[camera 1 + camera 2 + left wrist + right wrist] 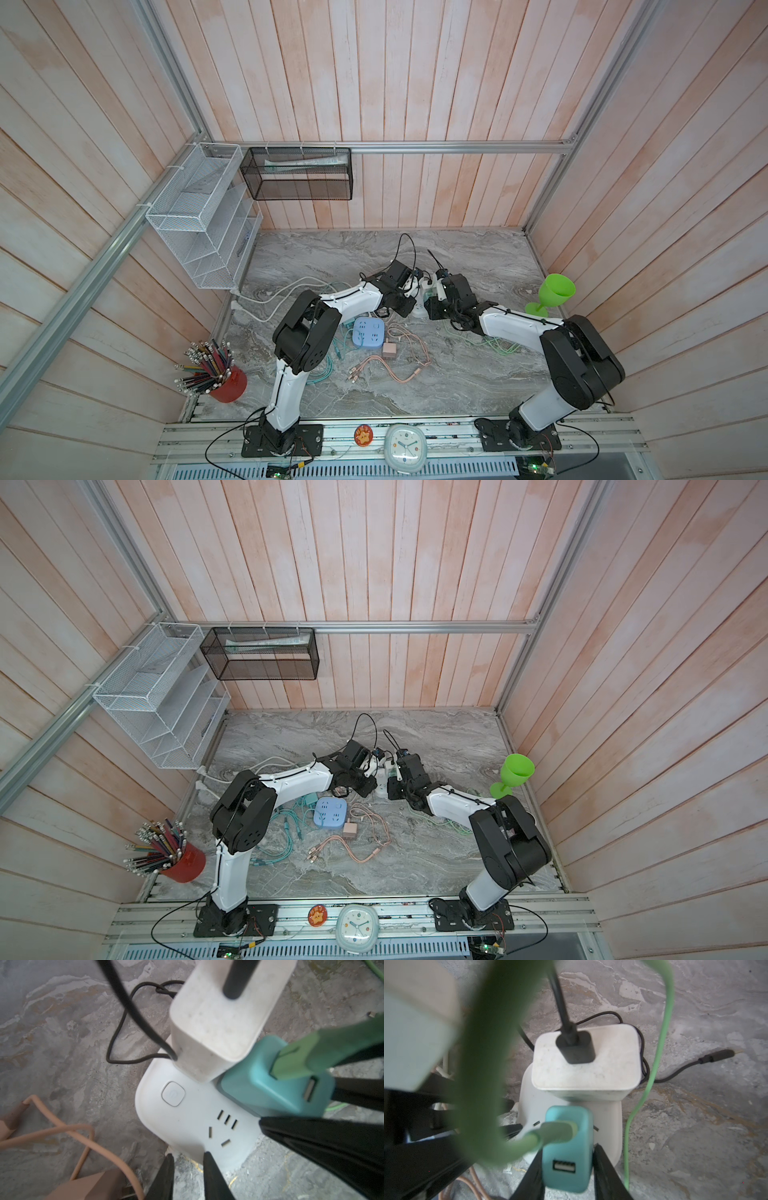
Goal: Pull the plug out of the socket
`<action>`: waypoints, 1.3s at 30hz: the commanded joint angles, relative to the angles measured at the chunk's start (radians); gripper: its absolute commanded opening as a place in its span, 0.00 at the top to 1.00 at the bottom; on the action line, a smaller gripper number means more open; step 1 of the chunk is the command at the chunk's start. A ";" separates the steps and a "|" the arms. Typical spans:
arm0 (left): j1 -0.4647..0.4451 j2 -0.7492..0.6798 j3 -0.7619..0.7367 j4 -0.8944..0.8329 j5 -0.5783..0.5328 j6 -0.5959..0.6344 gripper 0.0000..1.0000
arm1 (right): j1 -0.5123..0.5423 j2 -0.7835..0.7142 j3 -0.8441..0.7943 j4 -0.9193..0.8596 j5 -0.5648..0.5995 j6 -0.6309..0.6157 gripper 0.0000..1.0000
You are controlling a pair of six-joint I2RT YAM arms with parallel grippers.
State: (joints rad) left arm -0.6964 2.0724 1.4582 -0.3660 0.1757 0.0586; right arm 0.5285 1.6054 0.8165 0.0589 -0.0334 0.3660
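Marble table (457, 374), plank walls close round; power strip (187, 1122) near table centre. Teal plug (569, 1180) seated in it, tight against white charger (218, 1022). Right gripper (569, 1151) clamps teal plug's sides. Left gripper (188, 1155) parted astride power strip edge, likely bracing it. Pull straight up, no rocking. Green cable (654, 1064) loops past right wrist: snag risk. Room above looks free. Goblet (555, 291) stands by right edge.

Faint power sign on the square button (173, 1094) of the white socket strip (187, 1126); clock (405, 448) numerals illegible
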 commanded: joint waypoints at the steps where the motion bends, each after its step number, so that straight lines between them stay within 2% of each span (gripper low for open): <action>1: -0.002 0.051 0.011 -0.043 0.012 -0.010 0.73 | 0.006 0.025 0.029 -0.002 -0.015 -0.004 0.69; 11: -0.002 0.090 0.067 -0.096 0.039 -0.031 0.73 | 0.040 0.062 0.078 -0.038 0.055 -0.074 0.70; 16: -0.002 0.113 0.093 -0.119 0.049 -0.044 0.73 | 0.050 0.079 0.108 -0.066 0.081 -0.102 0.82; 23: -0.002 0.152 0.148 -0.168 0.072 -0.053 0.72 | 0.060 0.049 0.106 -0.053 0.098 -0.115 0.87; 39: -0.010 0.192 0.205 -0.247 0.025 -0.045 0.72 | 0.058 0.034 0.148 -0.076 0.080 -0.103 0.90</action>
State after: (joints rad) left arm -0.6880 2.1864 1.6760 -0.5442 0.2089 0.0135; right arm 0.5629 1.6661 0.9173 -0.0307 0.1101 0.2592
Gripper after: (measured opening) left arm 0.277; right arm 0.251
